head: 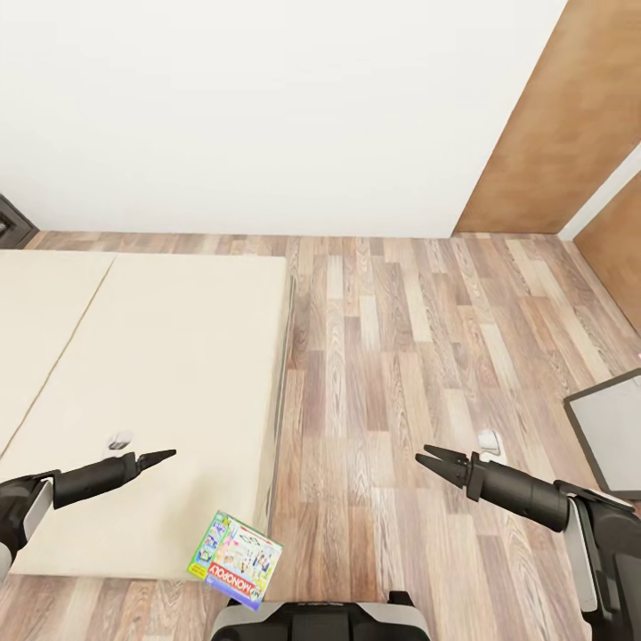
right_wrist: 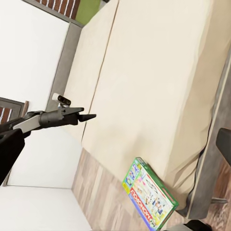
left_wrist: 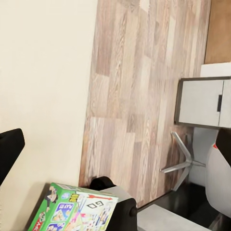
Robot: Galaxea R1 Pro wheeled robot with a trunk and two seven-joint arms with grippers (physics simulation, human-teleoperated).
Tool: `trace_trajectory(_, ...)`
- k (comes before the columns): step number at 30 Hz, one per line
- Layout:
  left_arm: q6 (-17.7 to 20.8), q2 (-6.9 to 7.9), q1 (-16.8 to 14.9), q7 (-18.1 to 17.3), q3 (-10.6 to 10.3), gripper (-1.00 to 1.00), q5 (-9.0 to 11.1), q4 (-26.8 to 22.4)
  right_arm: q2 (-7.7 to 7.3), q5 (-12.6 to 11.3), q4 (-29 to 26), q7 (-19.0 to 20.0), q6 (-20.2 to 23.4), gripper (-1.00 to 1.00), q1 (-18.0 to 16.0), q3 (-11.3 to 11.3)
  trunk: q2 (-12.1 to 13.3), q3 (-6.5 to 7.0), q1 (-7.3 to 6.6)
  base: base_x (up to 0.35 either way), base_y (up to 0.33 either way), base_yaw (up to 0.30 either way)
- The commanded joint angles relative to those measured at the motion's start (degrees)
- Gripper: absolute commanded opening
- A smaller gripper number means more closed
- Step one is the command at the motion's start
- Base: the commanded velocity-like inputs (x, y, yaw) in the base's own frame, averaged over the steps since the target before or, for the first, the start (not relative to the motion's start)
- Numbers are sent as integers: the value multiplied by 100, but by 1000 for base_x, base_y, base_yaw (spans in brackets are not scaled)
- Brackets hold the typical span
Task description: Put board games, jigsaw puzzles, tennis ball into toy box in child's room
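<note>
The step in hand is fetching the green-edged game (head: 235, 560) lying on the bed's (head: 160, 374) near corner (overhanging it), so the empty, open left gripper (head: 164, 458) must come down; right gripper (head: 429, 460) slightly parted, idle.

1. light is bright and even across all three views, with no visible lamp as a source.
2. the white wall (head: 267, 107) renders nearly flat, with only a faint grey falloff toward its lower edge.
3. shadows are soft and weak: a thin dark line runs along the side of the bed (head: 178, 356) where it meets the wood floor (head: 427, 356).
4. no glare or hot spots show on the mattress or planks.
5. the head view is slightly soft, with compression smear in the plank grain.
6. lettering on the board game (head: 235, 559) is readable yet fuzzy.
7. in the left wrist view, near dark shapes at the frame edges look blurred.
</note>
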Motion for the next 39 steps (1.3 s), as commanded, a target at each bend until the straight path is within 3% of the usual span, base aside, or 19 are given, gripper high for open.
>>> trace_trajectory(1, 58, 1, -3, -15, 15, 100, -2, 1, -1, -17, -1, 8, 41, 100, -3, -1, -7, 4, 3, 0, 0, 0)
trace_trajectory(39, 47, 61, -3, 12, 6, 100, 5, 2, 20, -30, 2, 2, -193, 100, -3, 1, -7, 358, 3, 0, 0, 0)
